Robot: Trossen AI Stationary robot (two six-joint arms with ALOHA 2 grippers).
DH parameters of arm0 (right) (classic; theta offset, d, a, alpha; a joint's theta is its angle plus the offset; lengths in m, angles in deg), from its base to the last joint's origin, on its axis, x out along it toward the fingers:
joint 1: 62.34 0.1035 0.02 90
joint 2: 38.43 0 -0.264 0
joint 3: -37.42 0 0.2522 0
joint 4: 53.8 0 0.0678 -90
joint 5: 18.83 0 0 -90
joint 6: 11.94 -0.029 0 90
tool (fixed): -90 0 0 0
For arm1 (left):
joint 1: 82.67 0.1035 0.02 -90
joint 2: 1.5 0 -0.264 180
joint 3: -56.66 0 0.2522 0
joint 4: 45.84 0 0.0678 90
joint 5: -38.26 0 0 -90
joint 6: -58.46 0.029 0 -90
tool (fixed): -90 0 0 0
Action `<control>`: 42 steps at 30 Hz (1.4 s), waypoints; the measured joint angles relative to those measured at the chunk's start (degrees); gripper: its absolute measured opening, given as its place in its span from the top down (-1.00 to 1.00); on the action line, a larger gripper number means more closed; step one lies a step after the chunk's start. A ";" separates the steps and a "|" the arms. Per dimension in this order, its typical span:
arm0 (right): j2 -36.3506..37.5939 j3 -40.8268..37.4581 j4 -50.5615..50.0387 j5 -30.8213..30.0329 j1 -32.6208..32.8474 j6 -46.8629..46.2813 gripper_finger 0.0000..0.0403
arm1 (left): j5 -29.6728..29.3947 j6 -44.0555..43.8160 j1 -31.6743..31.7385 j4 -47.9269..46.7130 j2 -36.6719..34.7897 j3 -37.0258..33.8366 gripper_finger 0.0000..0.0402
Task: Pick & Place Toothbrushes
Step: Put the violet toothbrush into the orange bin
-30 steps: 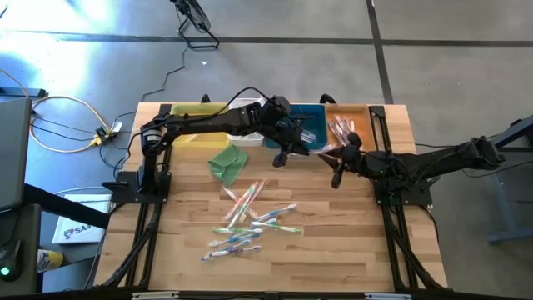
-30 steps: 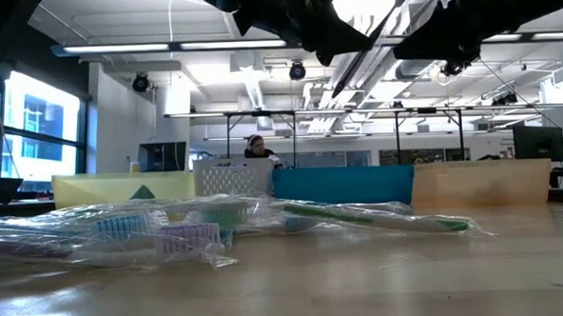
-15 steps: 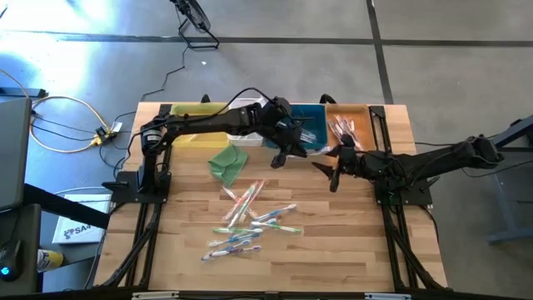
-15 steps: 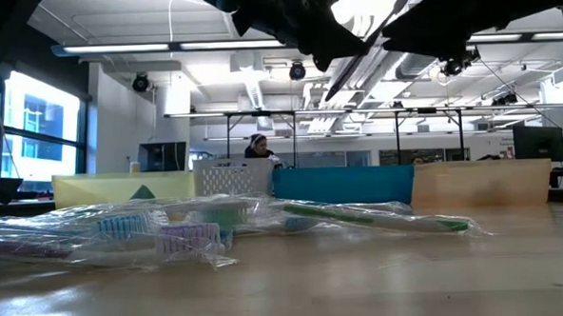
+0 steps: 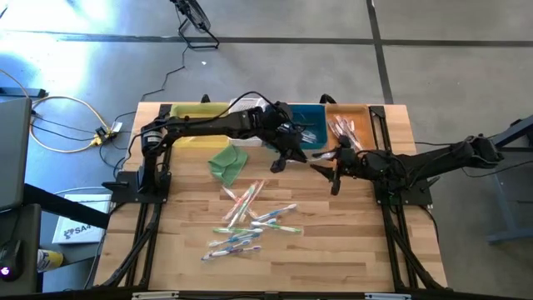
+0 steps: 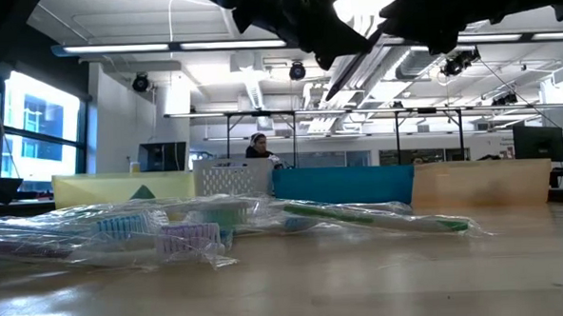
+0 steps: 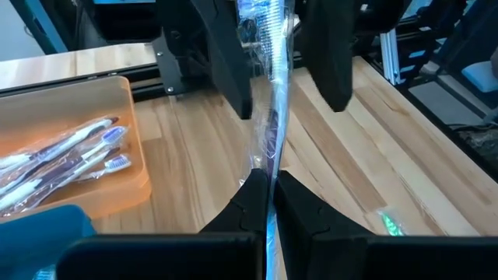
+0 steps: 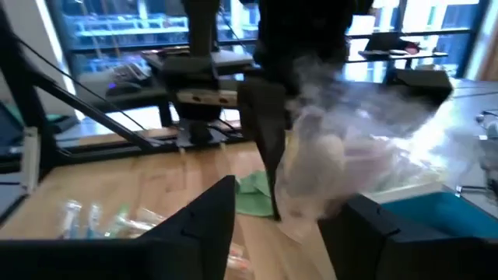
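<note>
My left gripper [image 5: 291, 156] reaches in from the table's left and is shut on one toothbrush [image 7: 269, 117], a blue-white stick in a clear wrapper, held above the far middle of the table. My right gripper [image 5: 327, 171] faces it from the right and is open. Its two fingers [image 7: 226, 62] stand on either side of the toothbrush's far end without touching it. The other toothbrushes [image 5: 250, 221] lie in a loose pile on the table's middle, and several more lie in the orange bin [image 5: 343, 129]. My left gripper pinches the wrapped toothbrush [image 7: 268, 167] between its two fingers, which lie along the stick. The fingers come from the table's left, slanting a little down. The toothbrush sticks out past the fingertips toward my right gripper, lifted clear of the table.
A yellow bin [image 5: 193, 112], a white bin [image 5: 241, 137], a blue bin [image 5: 306, 125] and the orange bin stand in a row along the far edge. A folded green cloth [image 5: 227, 161] lies in front of the white bin. Bare wood [image 5: 358, 242] shows near and to the right of the pile.
My right gripper has opened and tipped up toward level, and its fingers now stand around the free end of the toothbrush. My left gripper has kept its hold on the toothbrush.
</note>
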 joint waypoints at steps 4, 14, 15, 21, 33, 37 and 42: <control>-0.22 0.00 0.38 0.79 -0.02 0.00 0.43 | 0.00 0.00 -0.07 -0.01 0.02 0.00 0.98; -0.22 0.00 0.21 -1.28 -0.02 0.28 0.93 | -0.78 -0.22 -0.02 0.30 0.09 0.00 0.98; -0.22 0.00 0.11 -1.85 -0.02 0.28 0.94 | -0.84 -0.22 -0.02 0.38 0.09 0.00 0.98; -0.22 0.00 -0.66 -2.23 -0.02 0.26 0.95 | -2.60 0.12 -0.04 0.38 0.15 0.00 0.91; -0.24 0.00 -1.98 -2.05 0.00 0.20 0.95 | -4.33 3.67 0.00 0.62 0.15 0.00 0.17; -0.24 0.00 -2.03 -2.07 0.00 0.20 0.95 | -4.69 3.36 0.00 2.57 0.15 0.00 0.06; -0.24 0.00 -2.04 -2.12 0.00 0.20 0.95 | -4.66 3.27 -0.39 2.62 0.11 0.00 0.03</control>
